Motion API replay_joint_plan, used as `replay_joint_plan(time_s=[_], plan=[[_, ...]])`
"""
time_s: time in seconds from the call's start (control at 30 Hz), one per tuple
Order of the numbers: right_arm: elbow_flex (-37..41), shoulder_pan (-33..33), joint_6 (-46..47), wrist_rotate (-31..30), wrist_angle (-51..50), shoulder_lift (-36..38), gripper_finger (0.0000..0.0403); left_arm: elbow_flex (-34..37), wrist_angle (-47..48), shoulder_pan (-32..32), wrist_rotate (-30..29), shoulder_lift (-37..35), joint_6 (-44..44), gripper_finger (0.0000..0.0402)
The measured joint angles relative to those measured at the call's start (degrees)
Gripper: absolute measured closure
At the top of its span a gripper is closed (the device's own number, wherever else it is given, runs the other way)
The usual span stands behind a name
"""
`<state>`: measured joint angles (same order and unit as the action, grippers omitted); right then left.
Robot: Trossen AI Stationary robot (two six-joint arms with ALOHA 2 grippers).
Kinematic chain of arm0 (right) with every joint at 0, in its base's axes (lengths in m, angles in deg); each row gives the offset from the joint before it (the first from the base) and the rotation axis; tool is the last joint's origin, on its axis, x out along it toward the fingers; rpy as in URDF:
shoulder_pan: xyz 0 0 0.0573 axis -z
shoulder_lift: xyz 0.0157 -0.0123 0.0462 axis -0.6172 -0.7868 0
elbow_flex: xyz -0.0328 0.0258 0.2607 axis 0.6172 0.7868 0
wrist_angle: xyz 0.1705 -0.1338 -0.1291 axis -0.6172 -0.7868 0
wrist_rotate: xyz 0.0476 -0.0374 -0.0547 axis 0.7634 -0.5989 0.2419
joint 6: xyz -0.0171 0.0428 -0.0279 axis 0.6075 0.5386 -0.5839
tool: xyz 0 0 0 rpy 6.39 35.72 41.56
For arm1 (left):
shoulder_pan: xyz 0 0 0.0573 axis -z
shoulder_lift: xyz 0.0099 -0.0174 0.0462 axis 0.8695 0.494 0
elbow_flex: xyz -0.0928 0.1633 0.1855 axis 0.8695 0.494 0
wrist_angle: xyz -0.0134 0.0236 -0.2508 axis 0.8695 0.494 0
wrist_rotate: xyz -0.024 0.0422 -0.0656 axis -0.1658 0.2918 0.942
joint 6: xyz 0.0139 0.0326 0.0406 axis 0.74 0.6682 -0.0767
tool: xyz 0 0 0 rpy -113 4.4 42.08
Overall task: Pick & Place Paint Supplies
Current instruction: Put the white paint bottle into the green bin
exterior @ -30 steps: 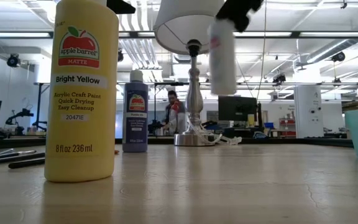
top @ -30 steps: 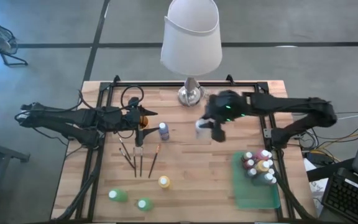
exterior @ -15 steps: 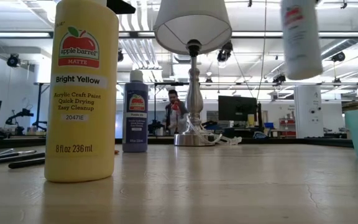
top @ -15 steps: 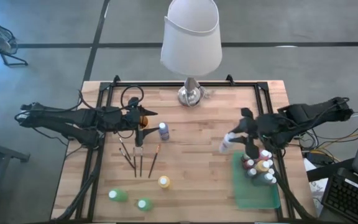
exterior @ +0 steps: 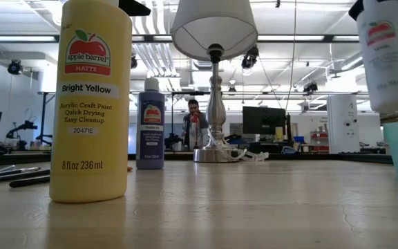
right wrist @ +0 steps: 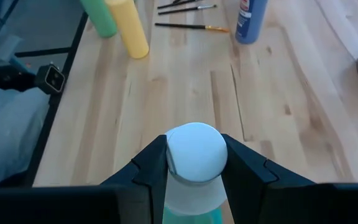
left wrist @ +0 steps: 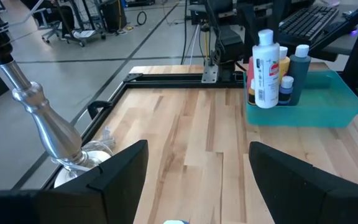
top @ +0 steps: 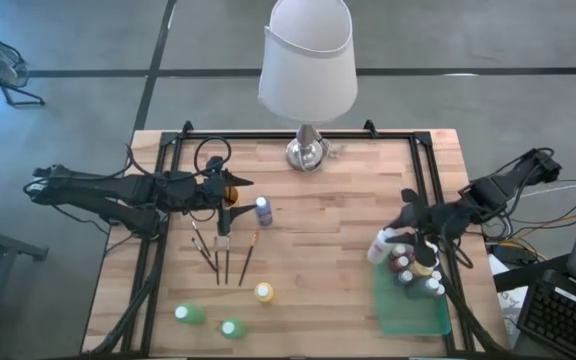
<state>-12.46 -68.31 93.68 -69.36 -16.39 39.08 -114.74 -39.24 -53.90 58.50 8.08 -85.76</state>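
I've swung the right pincer (top: 396,236) from beside the lamp (top: 307,60) across the desk (top: 308,260); it pinches the white bottle (top: 380,245) above the green tray's (top: 408,318) left edge. Release comes next, I judge. Left pincer (left wrist: 197,163) waits spread, far left, over the paintbrushes (top: 224,256).

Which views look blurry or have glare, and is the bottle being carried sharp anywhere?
Low view: ceiling strip lights glare behind the lamp; the yellow bottle looms large yet sharp. Right wrist view: the white bottle in the right tool is soft, its cap too close. High view: evenly lit.
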Motion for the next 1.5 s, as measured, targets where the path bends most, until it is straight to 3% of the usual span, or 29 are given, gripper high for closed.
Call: replay_joint_plan(time_s=[1.1,1.5], plan=[[0.52,-15.59,12.68,-12.46,-7.45,0.27,0.0289,0.02,-0.23,-0.02,0.0,0.0,-0.01,0.0117],[5.83,-16.94,16.08,-15.23,-6.63,-0.4,0.0289,0.02,-1.54,0.0,-0.01,-0.02,-0.34,0.0117]])
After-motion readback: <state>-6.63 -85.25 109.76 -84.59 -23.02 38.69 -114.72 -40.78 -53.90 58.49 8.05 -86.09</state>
